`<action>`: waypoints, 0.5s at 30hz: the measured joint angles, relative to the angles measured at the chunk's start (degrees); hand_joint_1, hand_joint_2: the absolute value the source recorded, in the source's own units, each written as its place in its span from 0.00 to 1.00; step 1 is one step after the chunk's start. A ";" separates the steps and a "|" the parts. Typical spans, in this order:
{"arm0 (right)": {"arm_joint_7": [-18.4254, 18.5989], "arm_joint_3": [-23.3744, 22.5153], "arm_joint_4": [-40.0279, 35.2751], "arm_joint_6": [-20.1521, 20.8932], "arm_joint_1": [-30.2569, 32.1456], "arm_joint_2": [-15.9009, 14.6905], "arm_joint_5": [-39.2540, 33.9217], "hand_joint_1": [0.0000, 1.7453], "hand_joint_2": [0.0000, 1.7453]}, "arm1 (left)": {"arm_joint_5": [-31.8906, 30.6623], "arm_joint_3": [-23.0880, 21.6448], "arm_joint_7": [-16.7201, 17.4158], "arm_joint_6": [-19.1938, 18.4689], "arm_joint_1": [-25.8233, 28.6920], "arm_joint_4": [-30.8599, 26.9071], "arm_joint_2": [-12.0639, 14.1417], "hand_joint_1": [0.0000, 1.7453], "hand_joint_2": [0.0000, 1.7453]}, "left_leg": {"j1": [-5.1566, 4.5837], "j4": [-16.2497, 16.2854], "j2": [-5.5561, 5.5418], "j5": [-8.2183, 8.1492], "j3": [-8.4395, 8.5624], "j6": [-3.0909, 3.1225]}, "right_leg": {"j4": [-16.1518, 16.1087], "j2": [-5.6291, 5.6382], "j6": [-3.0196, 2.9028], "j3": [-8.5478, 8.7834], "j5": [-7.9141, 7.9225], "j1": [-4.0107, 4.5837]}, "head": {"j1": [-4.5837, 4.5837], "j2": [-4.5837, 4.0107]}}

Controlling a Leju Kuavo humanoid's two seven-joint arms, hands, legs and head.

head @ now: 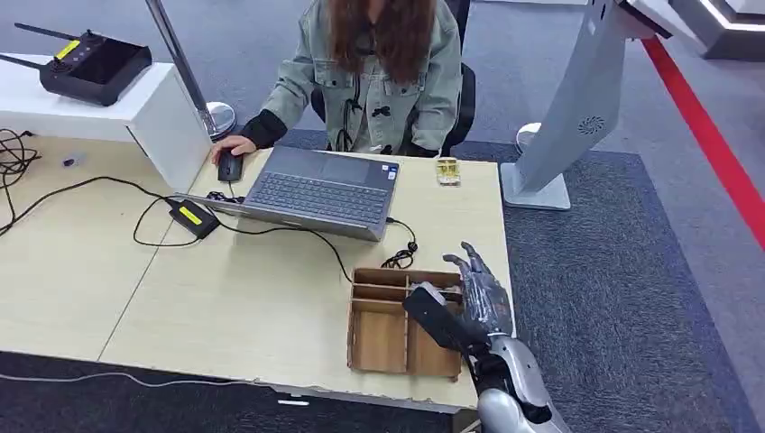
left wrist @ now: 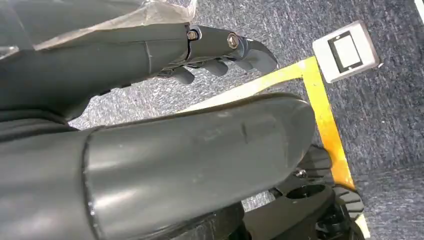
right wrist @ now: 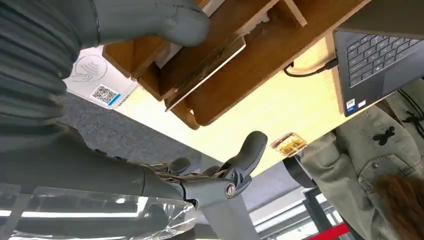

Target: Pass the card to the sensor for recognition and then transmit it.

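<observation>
Head view shows my right hand (head: 478, 293) over the 3 o'clock edge of the wooden organizer tray (head: 397, 329), released, with the fingers spread and the thumb apart. My left hand (left wrist: 220, 55) hangs beside my body over the carpet and holds nothing.

In the right wrist view the white device with a QR code on it, maybe the sensor, lies flat beside the tray, and the thin card stands among the tray's dividers. I cannot tell if my palm touches it.

I think the main risk is a bad pinch. The card is thin and sits against the wooden dividers, so my thumb (right wrist: 165, 20) could press on wood and not on the card, or could tip the light tray. If I hold only a corner, the card could slide out on the way.

At 12 o'clock from the tray a black cable (head: 401, 257) lies just beside it and could catch my fingers. The small yellow device (head: 447, 171) lies further at 12 o'clock. The laptop (head: 320, 189) is at 11 o'clock, and behind it sits a person (head: 379, 81), hand on a mouse (head: 230, 167).
</observation>
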 joint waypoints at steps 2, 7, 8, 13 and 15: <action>-0.02 0.00 0.17 -0.04 0.00 0.02 0.00 0.33 1.00 | 0.00 0.00 0.00 0.00 -0.01 0.00 0.00 0.00 0.00 | 0.00 0.00 0.00 0.00 0.00 0.00 | 0.00 0.00 0.00 0.00 0.00 0.00 | 0.00 0.00; -0.33 -0.04 0.48 -0.07 0.00 0.04 0.09 0.36 1.00 | 0.00 0.00 0.00 0.00 0.00 0.00 0.00 0.00 0.00 | 0.00 0.00 0.00 0.00 0.01 0.00 | 0.00 0.00 0.00 0.01 0.00 0.00 | -0.02 0.00; -0.35 -0.04 0.48 -0.07 0.00 0.07 0.15 0.38 1.00 | 0.00 0.00 -0.02 0.00 0.00 0.00 0.00 0.00 0.00 | 0.00 0.00 0.00 0.00 0.01 0.00 | 0.00 0.00 0.00 0.01 0.00 0.00 | 0.00 0.00; -0.44 -0.13 0.48 -0.11 0.00 0.15 0.20 0.47 1.00 | -0.02 0.00 -0.02 -0.02 0.00 0.00 0.00 0.00 0.00 | 0.00 0.00 0.00 0.00 0.00 0.00 | 0.00 0.00 0.00 0.00 0.00 0.00 | 0.00 0.00; -0.46 -0.18 0.48 -0.15 0.00 0.22 0.22 0.69 1.00 | -0.02 0.02 -0.02 -0.02 0.00 0.00 0.00 0.00 0.00 | 0.00 0.00 0.00 0.00 0.00 0.00 | 0.00 0.00 0.00 0.00 0.00 0.00 | 0.00 0.00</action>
